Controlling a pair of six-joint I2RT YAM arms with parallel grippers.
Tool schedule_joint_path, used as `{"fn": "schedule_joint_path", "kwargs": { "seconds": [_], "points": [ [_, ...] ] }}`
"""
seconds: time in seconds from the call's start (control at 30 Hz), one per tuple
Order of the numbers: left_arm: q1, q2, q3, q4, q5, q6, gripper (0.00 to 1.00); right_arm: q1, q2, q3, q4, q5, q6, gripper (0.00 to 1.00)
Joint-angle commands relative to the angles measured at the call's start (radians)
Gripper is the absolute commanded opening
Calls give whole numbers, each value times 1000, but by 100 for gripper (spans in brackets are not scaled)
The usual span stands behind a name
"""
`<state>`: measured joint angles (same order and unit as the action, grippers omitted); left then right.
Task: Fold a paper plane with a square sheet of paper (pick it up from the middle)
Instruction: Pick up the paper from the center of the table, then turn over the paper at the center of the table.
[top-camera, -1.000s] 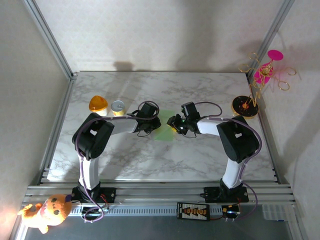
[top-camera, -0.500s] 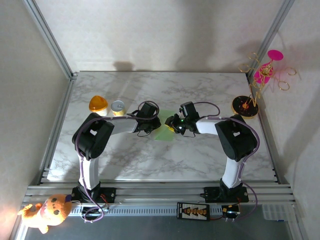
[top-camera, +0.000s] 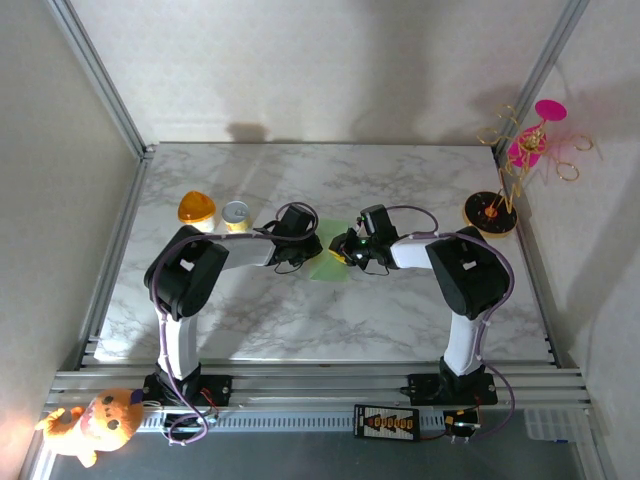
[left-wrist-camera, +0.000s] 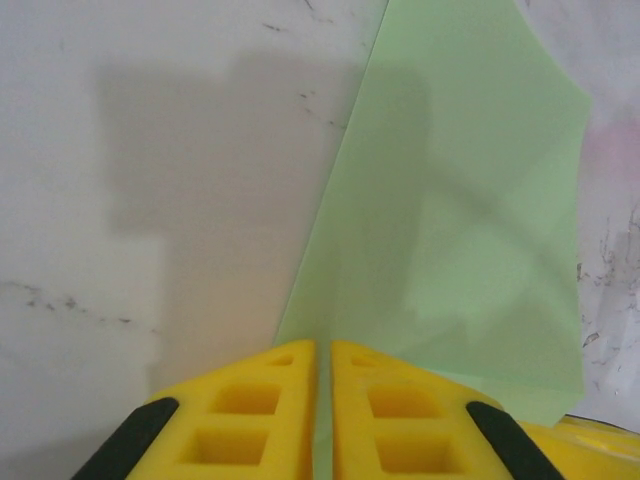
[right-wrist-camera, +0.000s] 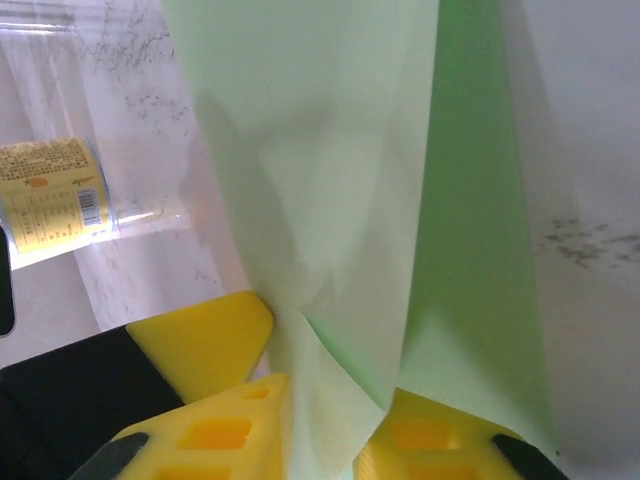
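While the right gripper (right-wrist-camera: 325, 425) is seen closing on a raised fold of the green sheet of paper (right-wrist-camera: 330, 150), the left gripper (left-wrist-camera: 322, 400) is shown with its jaws pressed together on the sheet's near edge. The sheet, partly creased, lies between both at the middle of the bench (top-camera: 420, 320). It is judged that the thin paper could be torn or crumpled if the arms were drawn apart, and the crease skewed by uneven pull.
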<state>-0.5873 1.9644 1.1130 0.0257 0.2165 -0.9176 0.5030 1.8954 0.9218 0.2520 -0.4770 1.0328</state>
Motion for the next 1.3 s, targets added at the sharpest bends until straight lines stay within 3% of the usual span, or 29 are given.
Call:
{"fn": "schedule_joint_path", "kwargs": {
  "seconds": [0.0, 0.2, 0.37, 0.53, 0.67, 0.77, 0.87, 1.27],
  "points": [
    [7, -15, -19, -17, 27, -11, 13, 11, 16, -18, 34, -17, -4, 18],
    [43, -139, -27, -4, 108, 12, 19, 10, -34, -53, 104, 0, -22, 5],
    [116, -298, -122, 53, 176, -12, 30, -1, -116, -64, 139, 11, -85, 0],
    [169, -429, -261, 175, 246, -55, 53, -20, -202, -50, 165, -50, -150, 0],
    [178, -503, -372, 374, 332, -141, 78, -33, -244, -33, 193, -140, -160, 0],
    [177, -542, -441, 539, 370, -227, 90, -37, -259, -29, 242, -214, -136, 0],
    [172, -542, -454, 581, 390, -245, 98, -40, -267, -31, 294, -263, -93, 0],
    [139, -491, -445, 724, 447, -269, 98, -52, -266, -47, 470, -362, 50, 1]
  ]
}}
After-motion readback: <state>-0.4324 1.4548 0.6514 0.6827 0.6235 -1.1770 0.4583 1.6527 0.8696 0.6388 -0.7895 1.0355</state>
